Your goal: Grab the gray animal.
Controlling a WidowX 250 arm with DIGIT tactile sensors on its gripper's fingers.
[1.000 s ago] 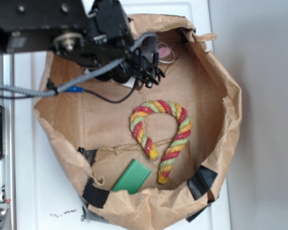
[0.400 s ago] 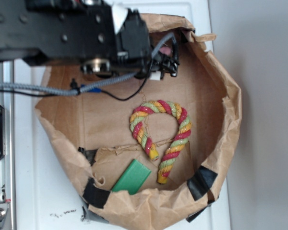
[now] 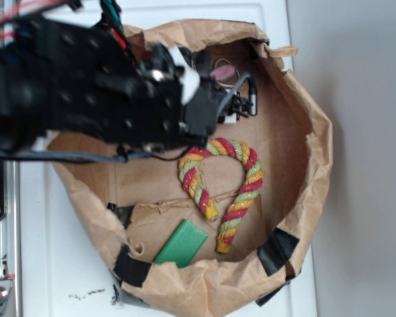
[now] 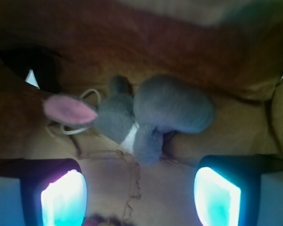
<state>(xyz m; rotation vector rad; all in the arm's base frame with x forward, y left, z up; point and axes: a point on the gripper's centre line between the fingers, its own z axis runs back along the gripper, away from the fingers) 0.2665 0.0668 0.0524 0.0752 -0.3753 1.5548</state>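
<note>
Gripper (image 4: 140, 197) poised before the gray animal (image 4: 155, 115)

We see its jaws spread wide with nothing between them; the mouse lies on the paper bag (image 3: 297, 172) floor by the far wall, beyond the rope toy (image 3: 223, 188).

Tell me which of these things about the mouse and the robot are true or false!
1. The gray plush mouse has a pink ear. True.
2. The end effector is clamped on the mouse. False: its fingers are spread apart, the mouse lying beyond them, untouched.
3. The striped rope toy lies inside the brown paper bag. True.
4. The green block sits on top of the rope toy. False: it lies apart, beside the rope's ends.
5. The mouse is bright red. False: it is gray.
</note>
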